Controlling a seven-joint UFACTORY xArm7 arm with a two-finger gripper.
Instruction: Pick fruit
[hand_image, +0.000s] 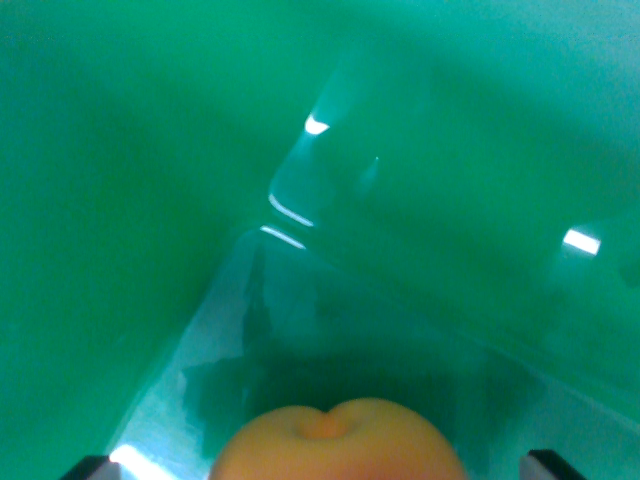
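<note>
An orange-yellow round fruit (335, 440) with a dimple on top fills the bottom middle of the wrist view, very close to the camera. Only the dark fingertips (88, 466) of my gripper (320, 468) show, one in each bottom corner. The fruit lies between them, with a strip of green visible on either side, so neither finger touches it. The gripper stands open. The lower part of the fruit is cut off by the frame's edge.
A glossy green bin surrounds everything. Its left wall (110, 230) and back right wall (480, 170) meet in a corner ahead, and its floor (300, 330) carries bright light reflections. Walls stand close on both sides.
</note>
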